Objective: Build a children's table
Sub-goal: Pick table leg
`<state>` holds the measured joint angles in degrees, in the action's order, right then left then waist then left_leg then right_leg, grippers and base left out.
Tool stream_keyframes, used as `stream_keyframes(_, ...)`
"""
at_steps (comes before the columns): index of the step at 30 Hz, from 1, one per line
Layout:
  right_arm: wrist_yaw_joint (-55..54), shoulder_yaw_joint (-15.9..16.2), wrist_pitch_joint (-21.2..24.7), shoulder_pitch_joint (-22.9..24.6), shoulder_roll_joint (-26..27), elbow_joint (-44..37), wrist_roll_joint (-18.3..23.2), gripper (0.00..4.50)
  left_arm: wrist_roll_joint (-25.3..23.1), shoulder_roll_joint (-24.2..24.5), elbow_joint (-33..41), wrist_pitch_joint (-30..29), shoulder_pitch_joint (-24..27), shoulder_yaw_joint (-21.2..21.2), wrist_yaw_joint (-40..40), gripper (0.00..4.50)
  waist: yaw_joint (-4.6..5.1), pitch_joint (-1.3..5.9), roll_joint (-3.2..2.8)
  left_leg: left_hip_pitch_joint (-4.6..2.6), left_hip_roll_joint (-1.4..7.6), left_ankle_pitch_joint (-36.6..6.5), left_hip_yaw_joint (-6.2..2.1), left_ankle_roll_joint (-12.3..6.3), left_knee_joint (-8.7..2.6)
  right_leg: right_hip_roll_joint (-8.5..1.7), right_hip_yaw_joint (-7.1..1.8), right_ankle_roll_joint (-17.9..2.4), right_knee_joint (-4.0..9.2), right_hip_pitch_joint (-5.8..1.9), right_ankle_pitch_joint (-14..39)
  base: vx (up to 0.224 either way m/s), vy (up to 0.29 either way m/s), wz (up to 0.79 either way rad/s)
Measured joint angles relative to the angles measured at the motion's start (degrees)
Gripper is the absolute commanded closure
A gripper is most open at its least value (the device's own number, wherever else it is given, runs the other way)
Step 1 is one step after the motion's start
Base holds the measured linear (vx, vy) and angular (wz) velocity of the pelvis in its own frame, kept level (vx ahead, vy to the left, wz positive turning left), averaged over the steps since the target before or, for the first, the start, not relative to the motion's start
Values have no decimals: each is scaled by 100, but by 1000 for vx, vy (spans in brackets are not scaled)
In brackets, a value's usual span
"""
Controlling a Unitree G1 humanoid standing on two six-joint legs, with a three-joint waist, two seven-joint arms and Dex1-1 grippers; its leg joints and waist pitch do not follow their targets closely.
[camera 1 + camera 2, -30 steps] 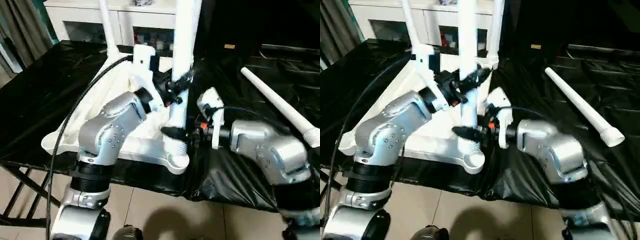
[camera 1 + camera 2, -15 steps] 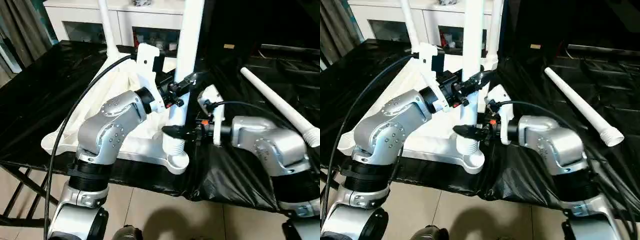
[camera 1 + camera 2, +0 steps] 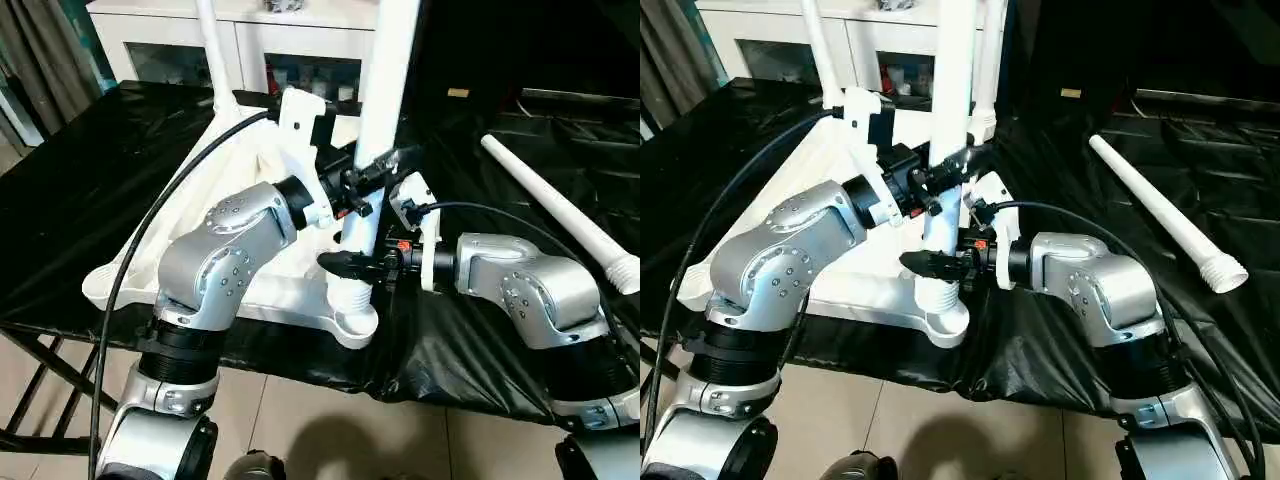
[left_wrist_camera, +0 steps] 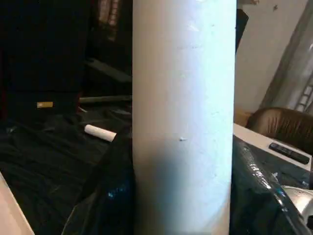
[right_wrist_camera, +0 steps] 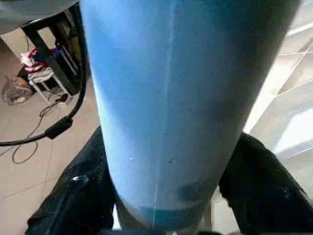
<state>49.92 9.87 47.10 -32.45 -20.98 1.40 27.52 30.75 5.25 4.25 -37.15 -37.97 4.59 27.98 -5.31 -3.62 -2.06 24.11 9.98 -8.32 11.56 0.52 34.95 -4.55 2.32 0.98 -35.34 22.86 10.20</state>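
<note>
Left eye view: a white glass-door cabinet (image 3: 250, 45) stands at twelve o'clock behind the black-sheeted worktop (image 3: 90, 170). A loose white tubular leg (image 3: 555, 215) lies at three o'clock. The white plastic ribbed tabletop (image 3: 250, 290) lies underside up. An upright white tubular leg (image 3: 375, 140) stands at its near corner socket (image 3: 352, 320). The left claw (image 3: 368, 180) clasps it midway; the right claw (image 3: 352, 266) is open around it just above its ribbed end.

Left wrist view: the upright leg (image 4: 183, 122) sits between the black fingers (image 4: 110, 196).

Right wrist view: the leg (image 5: 166, 98) is flanked by black fingers (image 5: 73, 196).
</note>
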Motion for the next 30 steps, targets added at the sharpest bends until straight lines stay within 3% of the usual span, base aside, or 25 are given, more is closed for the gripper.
stream_keyframes(5,43,11,-20,-36,2,71,-18,150,0,9,-1,0,0,-1,2,266,1,0,0,0,0,0,0,0,0,0,0,0,0,0,0,0,0,0)
stream_keyframes(6,52,11,-28,-40,11,95,-20,177,-3,10,-1,0,0,-3,2,266,0,0,0,0,0,0,0,0,0,0,0,0,0,0,0,0,0,0)
stream_keyframes(16,76,79,-38,-40,71,101,-35,254,-14,34,-10,0,-1,-17,1,266,-4,0,0,0,0,0,0,0,1,0,0,-1,0,0,0,0,0,0)
stream_keyframes(26,84,77,-45,-41,86,110,-40,261,-30,46,-12,1,-5,-15,-1,266,-2,0,0,0,0,0,0,0,0,0,0,-1,-1,0,0,0,0,0)
stream_keyframes(28,71,66,-51,-42,107,131,-41,261,-74,26,-27,0,-19,-16,-82,210,-3,0,0,0,0,0,0,0,1,0,0,-1,-1,0,-1,0,0,0)
stream_keyframes(30,50,59,-53,-46,111,152,-44,261,-77,6,-83,0,-44,-41,-125,196,-2,0,0,0,0,0,0,0,1,0,0,-2,-1,0,-1,0,0,0)
